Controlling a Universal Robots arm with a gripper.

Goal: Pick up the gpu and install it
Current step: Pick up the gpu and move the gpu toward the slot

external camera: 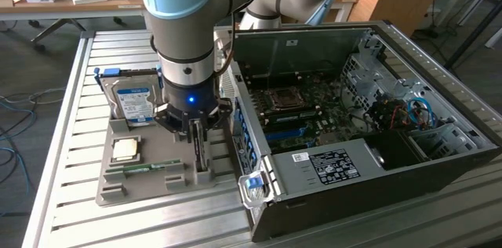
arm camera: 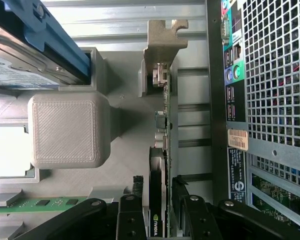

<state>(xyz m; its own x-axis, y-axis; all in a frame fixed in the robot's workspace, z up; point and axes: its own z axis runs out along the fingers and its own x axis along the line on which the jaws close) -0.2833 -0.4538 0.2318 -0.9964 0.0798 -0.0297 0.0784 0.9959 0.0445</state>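
While the pick-up step is in hand, the exterior view holds these items, left to right.

- Bench [external camera: 70, 83]: slatted metal, at frame left and along the bottom.
- Parts tray [external camera: 117, 189]: grey, lower left, resting on the bench.
- Hard drive [external camera: 135, 104]: blue-white label, propped in the tray's rear slot.
- Processor [external camera: 126, 149]: flat in a middle pocket.
- RAM stick [external camera: 145, 168]: green, lying near the tray's front.
- Arm [external camera: 184, 24]: comes down from upper centre, wrist vertical, tool pointing straight down.
- Gripper [external camera: 200, 142]: jaws partly open, one on either side of the card and close to its faces. Nothing has been lifted.
- GPU [external camera: 201, 158]: thin black card on edge in the tray's right-hand slot, just beside the case.
- Computer case [external camera: 314, 213]: open, at frame right, motherboard exposed.

Judgement: the grasp is under way and calls for a square clamp on the thin board.
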